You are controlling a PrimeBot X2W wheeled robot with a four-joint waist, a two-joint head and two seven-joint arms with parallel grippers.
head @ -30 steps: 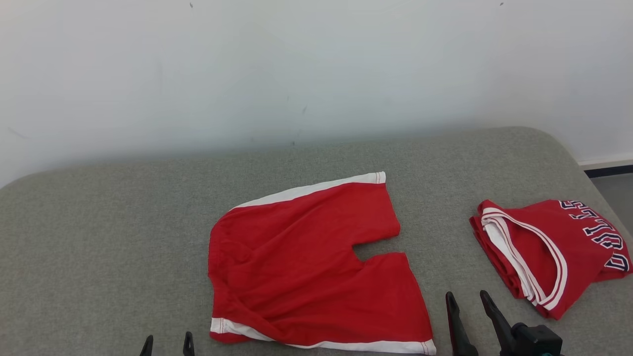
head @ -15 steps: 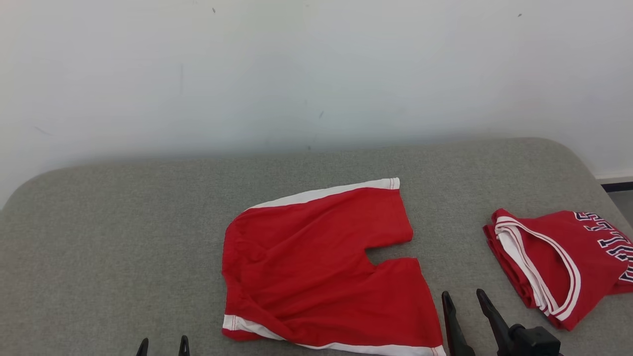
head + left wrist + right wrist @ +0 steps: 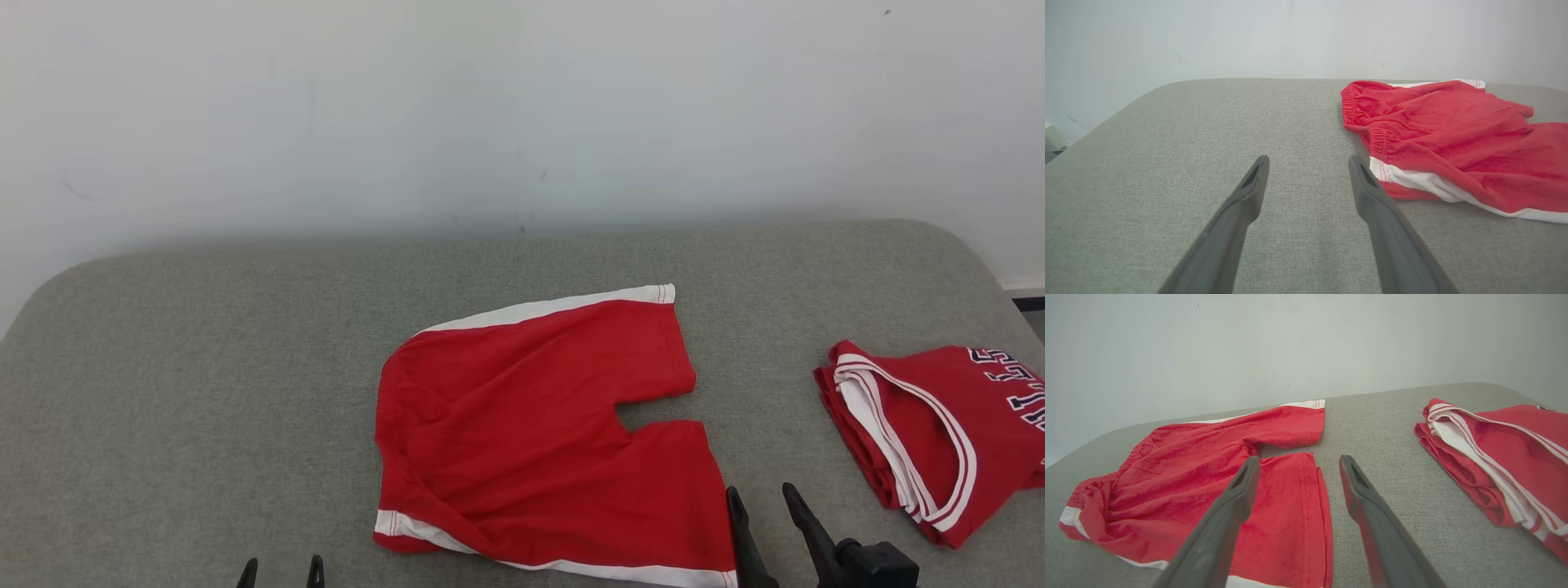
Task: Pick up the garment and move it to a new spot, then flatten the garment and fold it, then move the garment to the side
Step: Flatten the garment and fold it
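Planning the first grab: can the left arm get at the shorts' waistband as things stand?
Probably yes. The left gripper is open over bare table, and the shorts lie just to its right, waistband facing it. Nothing lies between them; the folded jersey sits beyond the shorts.

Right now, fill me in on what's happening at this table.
A two-armed robot is working on a pair of red shorts that lies spread out, unfolded and a bit rumpled, on the grey padded table. Both claws are open and hold nothing. The left claw hangs off to the waistband side, and the right claw is by the hem of the near leg. A folded red jersey sits apart at the robot's right.
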